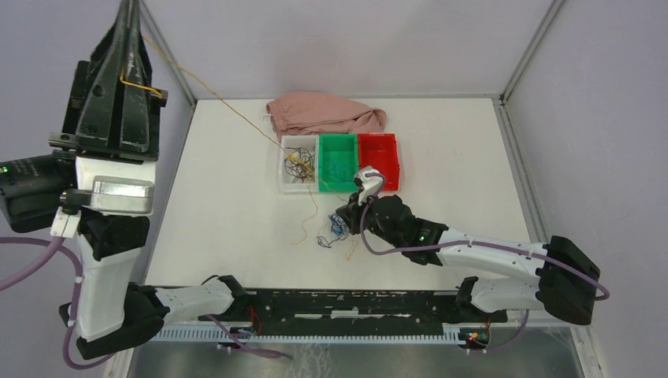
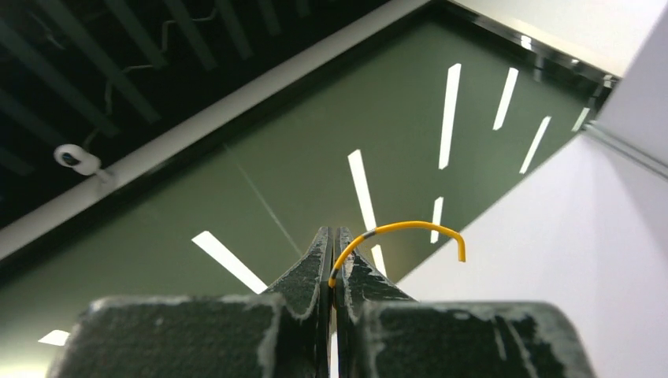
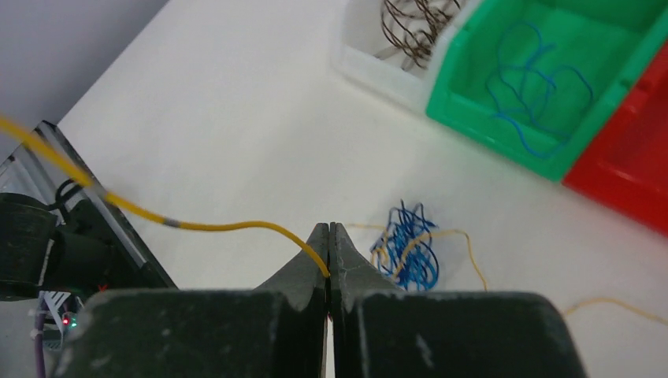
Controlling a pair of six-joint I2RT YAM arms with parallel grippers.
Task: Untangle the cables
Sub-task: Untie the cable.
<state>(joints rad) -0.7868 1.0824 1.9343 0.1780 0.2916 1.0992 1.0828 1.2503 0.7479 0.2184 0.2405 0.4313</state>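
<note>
Well, you're partway through: dark cables (image 3: 413, 24) already lie in the white bin (image 1: 284, 169) and blue cables (image 3: 536, 90) in the green bin (image 3: 504, 142), while the red bin (image 1: 378, 138) looks empty (part of it is hidden behind the right arm). What's left is the small clump (image 3: 410, 248) of blue and yellow strands on the counter (image 1: 228, 181), just in front of the bins. Your left fingers (image 2: 315, 268), raised high, are pinched shut on the end of a long yellow cable (image 3: 228, 227). Your right fingers (image 3: 311, 264), low beside the clump, are clamped on what looks like the same cable further along. I'd judge that strand half freed, with the blue ones yet to sort.
</note>
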